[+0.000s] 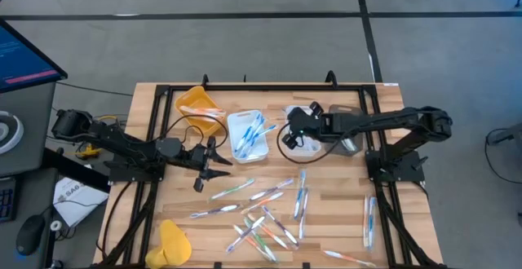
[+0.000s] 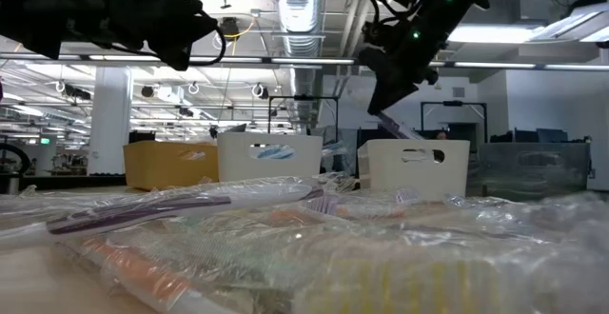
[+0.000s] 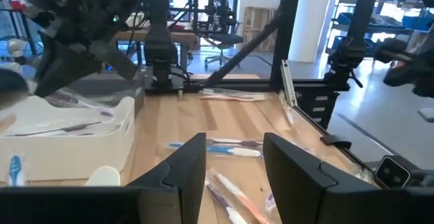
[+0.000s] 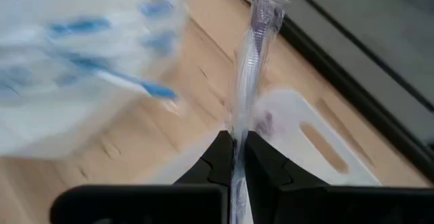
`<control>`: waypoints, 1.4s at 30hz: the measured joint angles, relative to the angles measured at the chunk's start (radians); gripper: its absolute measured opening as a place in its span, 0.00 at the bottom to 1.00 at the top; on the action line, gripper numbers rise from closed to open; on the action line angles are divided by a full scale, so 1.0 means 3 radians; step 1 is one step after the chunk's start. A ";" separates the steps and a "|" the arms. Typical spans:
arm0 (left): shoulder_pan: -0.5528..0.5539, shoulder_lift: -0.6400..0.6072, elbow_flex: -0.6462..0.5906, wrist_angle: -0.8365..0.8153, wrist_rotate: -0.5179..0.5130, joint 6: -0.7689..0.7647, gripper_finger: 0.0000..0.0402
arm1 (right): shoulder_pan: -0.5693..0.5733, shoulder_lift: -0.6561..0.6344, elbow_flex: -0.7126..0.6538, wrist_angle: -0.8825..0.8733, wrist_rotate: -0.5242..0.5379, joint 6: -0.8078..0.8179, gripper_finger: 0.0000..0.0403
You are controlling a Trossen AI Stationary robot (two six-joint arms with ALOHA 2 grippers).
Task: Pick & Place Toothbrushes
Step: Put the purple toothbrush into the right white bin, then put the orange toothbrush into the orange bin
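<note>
My right gripper [image 1: 292,134] hangs over a white tray [image 4: 319,142], shut on a clear-wrapped toothbrush [image 4: 252,47] with a purple-grey tint. Next to it, a second white tray [image 1: 249,134] holds blue-accented toothbrushes [image 4: 102,27]. Several more toothbrushes [image 1: 269,212] lie flat and scattered on the wooden table. My left gripper [image 1: 216,163] stands open and level at the left, above the table, with nothing between its fingers [image 3: 193,159]; some loose toothbrushes [image 3: 230,149] lie ahead of it. My right gripper pinches the wrapped toothbrush between its two fingers, on the handle [image 4: 239,132]. The fingers slant down from the table's right side and lie across the toothbrush. It juts out past the fingertips, lifted clear above the white tray.
A yellow tray [image 1: 200,106] stands at the far left of the table, and a grey tray [image 1: 351,143] lies under my right arm. A yellow object [image 1: 173,243] lies at the near left edge. A black frame [image 1: 163,90] borders the table.
</note>
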 joint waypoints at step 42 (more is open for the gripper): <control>-0.0053 0.0126 -0.0001 0.0027 -0.0163 -0.0816 0.35 | 0.0513 0.0134 0.0907 -0.1173 -0.0905 0.0383 0.64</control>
